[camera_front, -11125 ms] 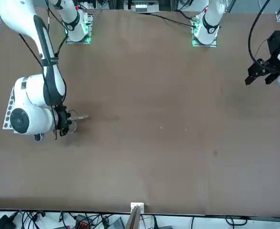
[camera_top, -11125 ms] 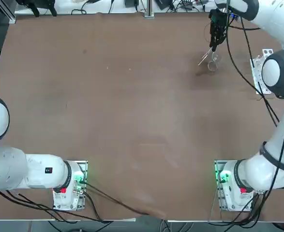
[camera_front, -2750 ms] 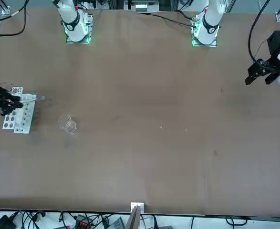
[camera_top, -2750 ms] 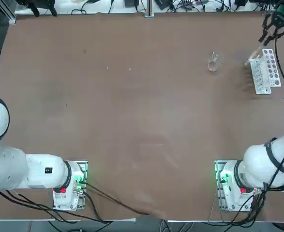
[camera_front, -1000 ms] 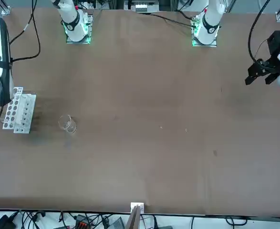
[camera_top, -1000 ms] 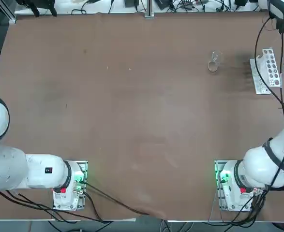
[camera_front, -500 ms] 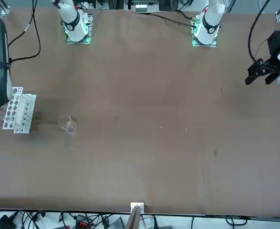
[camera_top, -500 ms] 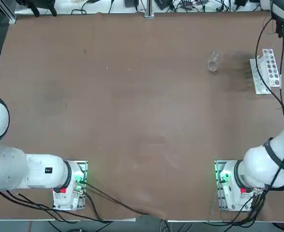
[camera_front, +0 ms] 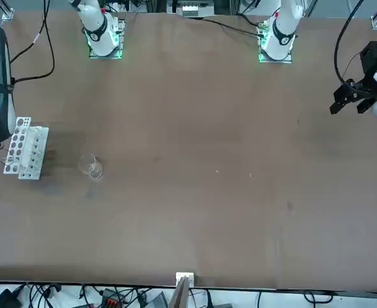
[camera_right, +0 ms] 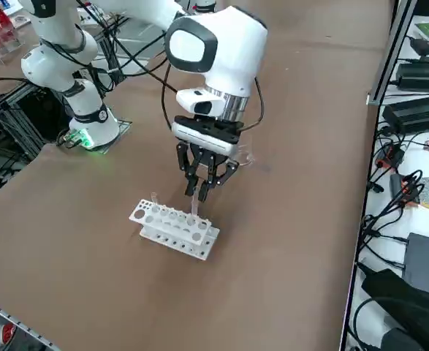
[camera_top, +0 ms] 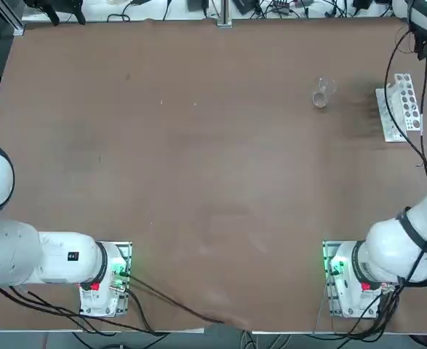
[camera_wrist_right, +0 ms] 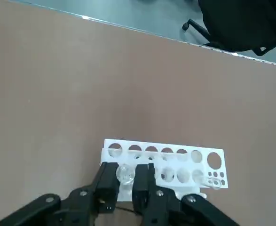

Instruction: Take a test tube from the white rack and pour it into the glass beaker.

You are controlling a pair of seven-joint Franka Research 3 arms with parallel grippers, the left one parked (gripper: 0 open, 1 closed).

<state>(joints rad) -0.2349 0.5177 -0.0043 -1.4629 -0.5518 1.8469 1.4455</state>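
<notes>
Right tool (camera_right: 204,189) pinches test tube (camera_right: 194,205) above white rack (camera_right: 175,229) near the table's edge

A robotics lab: two white robot arms bolted by green-lit bases (camera_top: 344,280) to a wide brown table (camera_top: 198,160), cables (camera_top: 162,305) trailing off its edges, power supplies (camera_right: 419,110) on a white surface alongside, and a black office chair (camera_wrist_right: 241,23) well beyond the fingers (camera_wrist_right: 145,181).

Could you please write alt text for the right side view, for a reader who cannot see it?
The right tool points down over the white rack, shut on a test tube that stands upright in the rack's holes. The rack sits on a brown table.
</notes>
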